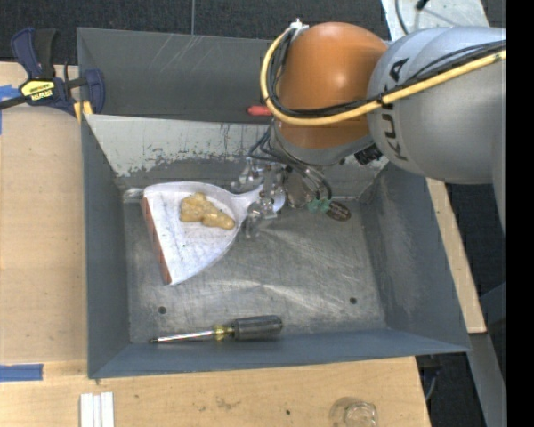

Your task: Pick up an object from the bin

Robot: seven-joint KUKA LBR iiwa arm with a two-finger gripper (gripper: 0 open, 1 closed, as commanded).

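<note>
My gripper (256,213) hangs low over the back middle of the bin, right at the right edge of a white pad with a red spine (189,238) that lies flat in the left half. A tan lumpy thing (205,211) rests on the pad's upper part, just left of the gripper. A small dark ring-like thing (338,212) with a bit of green beside it lies just right of the gripper, close to the back wall.
A screwdriver with a black handle (249,328) and thin shaft lies along the front wall. The arm's orange dome and cables hang over the bin's back right and hide the floor beneath them.
</note>
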